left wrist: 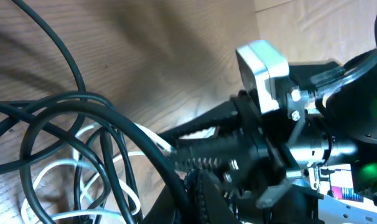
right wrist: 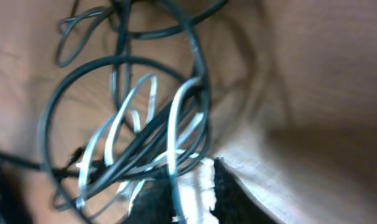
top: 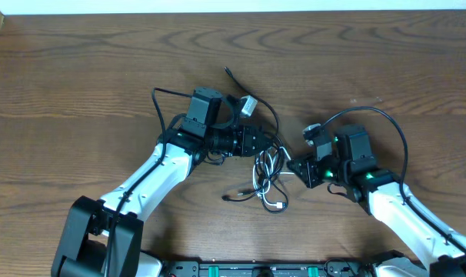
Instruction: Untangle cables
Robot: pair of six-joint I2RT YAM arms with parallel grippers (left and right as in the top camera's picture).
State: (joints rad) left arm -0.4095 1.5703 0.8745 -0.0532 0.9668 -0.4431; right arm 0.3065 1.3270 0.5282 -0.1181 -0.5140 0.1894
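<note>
Thin round cables (top: 268,178) lie in a loose tangle mid-worktop (top: 79,77), btwn the two tools. Mostly black cords w/ one white cord (top: 257,173) looped through, long axis running far-to-near. One black strand arcs off toward the far edge. L tool (top: 273,146) is closed at the tangle's far end. R tool (top: 292,165) sits at its right side, still closing, not yet clamped. Worktop is brown wood-grain.
</note>
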